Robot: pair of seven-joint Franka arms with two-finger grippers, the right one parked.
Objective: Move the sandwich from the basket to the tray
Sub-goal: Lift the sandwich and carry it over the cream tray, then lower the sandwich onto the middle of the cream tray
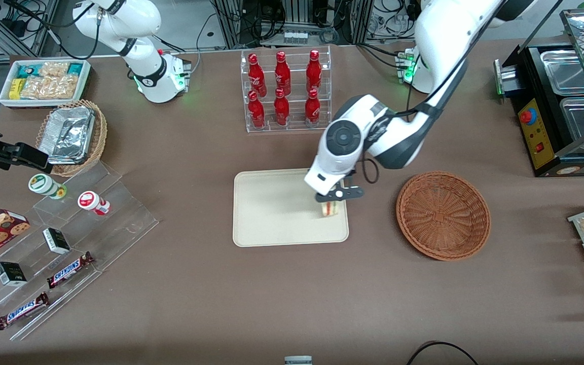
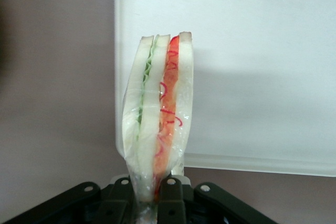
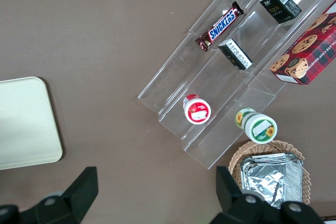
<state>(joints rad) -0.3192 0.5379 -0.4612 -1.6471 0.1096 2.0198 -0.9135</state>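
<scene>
**Sandwich over tray edge, release pending**

With the claw (image 1: 333, 198) clamped on the sandwich (image 1: 328, 208), the wedge hangs straight out from the fingertips (image 2: 170, 198), long axis in line with the claw, filling edge toward the wrist camera. It sits over the tray (image 1: 271, 213), at the edge nearest the basket (image 1: 443, 215) (basket looks empty). Contact with the tray surface: can't tell. Next move is likely further across the tray, then down and open; the margin to the rim is thin on the basket side.

Bright, even overhead light casts soft shadows; the wrist view is slightly washed out, the tray (image 2: 252, 77) glaring white.
</scene>
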